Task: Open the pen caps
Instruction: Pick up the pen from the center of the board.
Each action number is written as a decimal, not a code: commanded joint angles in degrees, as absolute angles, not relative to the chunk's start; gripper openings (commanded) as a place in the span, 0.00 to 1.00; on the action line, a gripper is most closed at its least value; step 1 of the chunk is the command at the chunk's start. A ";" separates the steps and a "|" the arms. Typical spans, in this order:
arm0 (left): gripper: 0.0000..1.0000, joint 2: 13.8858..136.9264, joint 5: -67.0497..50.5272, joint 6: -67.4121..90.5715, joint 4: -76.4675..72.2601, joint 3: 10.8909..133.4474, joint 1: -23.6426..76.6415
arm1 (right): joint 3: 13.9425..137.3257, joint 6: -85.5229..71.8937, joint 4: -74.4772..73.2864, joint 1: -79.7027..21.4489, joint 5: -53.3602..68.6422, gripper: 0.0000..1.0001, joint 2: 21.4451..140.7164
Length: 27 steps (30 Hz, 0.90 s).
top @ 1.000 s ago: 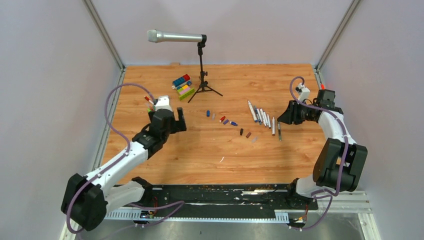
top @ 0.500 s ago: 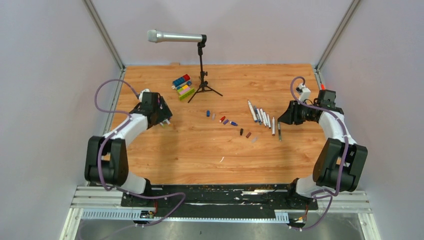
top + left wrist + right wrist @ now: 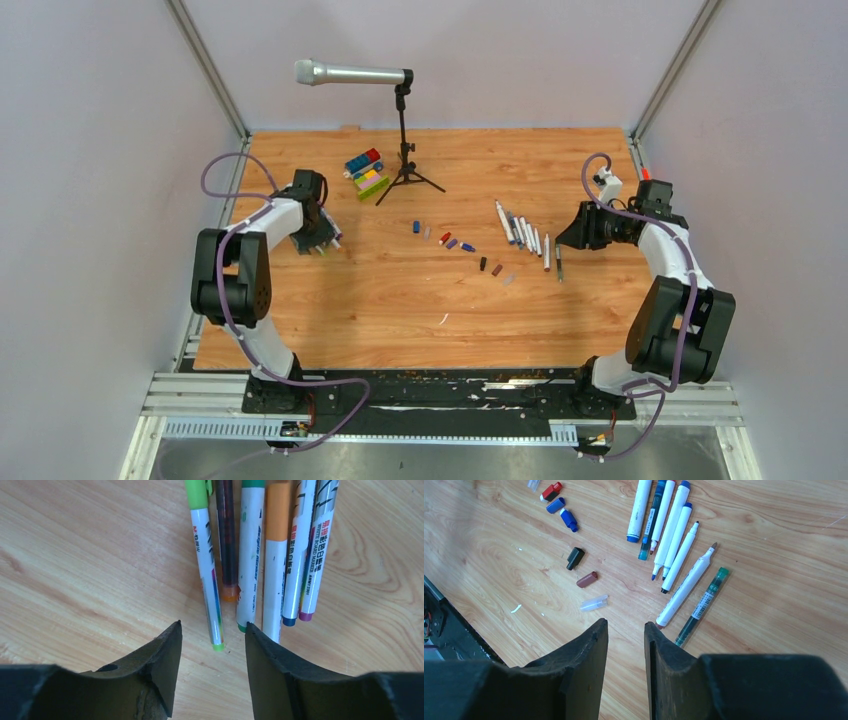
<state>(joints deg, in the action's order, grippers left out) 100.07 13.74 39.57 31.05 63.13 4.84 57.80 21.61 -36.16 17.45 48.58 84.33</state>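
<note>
The left gripper [image 3: 212, 630] hangs low over the light wooden tabletop [image 3: 75, 555] with its two black jaws apart and nothing between them. Just beyond the gap lies the tail end of a thin white marker pen with a lime-green cap [image 3: 206, 570], the leftmost of a tight cluster of six capped pens [image 3: 263, 565] lying side by side near the table's left edge. Next to it is a pen with a dark red see-through barrel [image 3: 226, 535], then pens with green, orange, blue and purple ends. The right gripper [image 3: 625, 625] hovers over the right half of the table, its jaws a narrow slit apart and empty. Ahead of it lies a fan of bare-tipped white pens [image 3: 674, 535], uncapped, with a slim dark green pen [image 3: 701, 605] at its near side. To their left the loose stubby plastic pen caps [image 3: 575, 558] lie scattered: red, two blue, black, a brown cap [image 3: 587, 579] and a clear cap [image 3: 594, 602]. Towards the far side stand a silver microphone on a black tripod stand [image 3: 352, 73] and a clump of multicoloured toy building blocks [image 3: 366, 173]
</note>
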 commanded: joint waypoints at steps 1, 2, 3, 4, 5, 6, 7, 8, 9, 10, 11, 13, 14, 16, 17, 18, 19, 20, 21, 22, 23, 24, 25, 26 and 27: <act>0.53 101.06 15.87 39.08 32.25 66.52 4.40 | 58.14 22.76 -35.26 17.75 50.45 0.34 83.31; 0.49 101.44 15.75 38.95 32.32 66.80 4.33 | 58.13 22.76 -35.31 17.75 50.45 0.34 83.32; 0.47 101.80 15.62 38.87 32.47 67.10 4.34 | 58.14 22.81 -35.32 17.70 50.45 0.34 83.32; 0.47 102.09 15.43 38.77 32.44 67.40 4.31 | 58.10 22.79 -35.29 17.73 50.45 0.34 83.32; 0.46 102.26 15.38 38.78 32.56 67.61 4.24 | 58.12 22.77 -35.26 17.75 50.45 0.34 83.32; 0.46 102.41 15.34 38.72 32.59 67.76 4.22 | 58.10 22.76 -35.26 17.73 50.45 0.34 83.32; 0.46 102.41 15.22 38.63 32.59 67.82 4.22 | 58.10 22.85 -35.27 17.73 50.45 0.34 83.30; 0.46 102.27 15.23 38.52 32.57 67.91 4.22 | 58.11 22.88 -35.30 17.75 50.45 0.34 83.30; 0.46 102.05 15.35 38.39 32.56 67.83 4.24 | 58.12 22.86 -35.33 17.75 50.45 0.34 83.32; 0.46 101.70 15.38 38.21 32.26 67.64 4.22 | 58.11 22.84 -35.33 17.75 50.45 0.34 83.40; 0.46 101.19 15.34 38.01 31.99 67.35 4.14 | 58.10 22.85 -35.32 17.73 50.52 0.34 83.41; 0.46 99.87 15.19 37.82 31.05 66.53 3.95 | 58.12 22.85 -35.33 17.75 50.54 0.34 83.46; 0.46 99.21 14.87 37.72 30.29 65.82 3.73 | 58.12 22.85 -35.33 17.71 50.54 0.34 83.46; 0.46 97.41 14.33 37.79 28.70 64.31 3.41 | 58.15 22.90 -35.41 17.75 50.62 0.34 83.50; 0.46 96.37 14.18 37.79 27.88 63.50 3.16 | 58.15 22.87 -35.42 17.73 50.62 0.34 83.47; 0.46 95.62 14.01 37.72 27.20 62.84 3.02 | 58.11 22.85 -35.42 17.74 50.68 0.34 83.49; 0.46 94.91 14.13 37.70 26.60 62.23 2.88 | 58.10 22.85 -35.38 17.73 50.71 0.34 83.50; 0.46 94.35 14.35 37.91 26.20 61.68 2.66 | 58.10 22.85 -35.38 17.75 50.71 0.34 83.50; 0.46 93.83 14.39 38.02 25.60 60.98 2.49 | 58.15 22.85 -35.37 17.75 50.77 0.34 83.50; 0.45 93.40 14.46 38.16 25.21 60.51 2.30 | 58.10 22.85 -35.39 17.75 50.80 0.34 83.50; 0.45 93.35 14.39 38.31 24.96 60.23 2.17 | 58.13 22.85 -35.41 17.74 50.80 0.34 83.50; 0.45 93.38 14.06 38.29 24.74 60.20 1.94 | 58.10 22.91 -35.37 17.75 50.86 0.34 83.50; 0.44 93.63 13.68 38.17 24.75 60.23 1.77 | 58.10 22.94 -35.38 17.73 50.88 0.34 83.50; 0.43 94.08 13.17 38.15 24.85 60.36 1.57 | 58.10 22.94 -35.36 17.75 50.89 0.34 83.50; 0.40 94.62 12.58 38.07 24.85 60.57 1.31 | 58.11 22.94 -35.43 17.75 50.93 0.34 83.50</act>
<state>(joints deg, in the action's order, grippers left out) 95.35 13.74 38.26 27.18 60.53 2.46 57.80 21.61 -36.18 17.45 48.77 84.33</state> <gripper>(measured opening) 0.434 0.338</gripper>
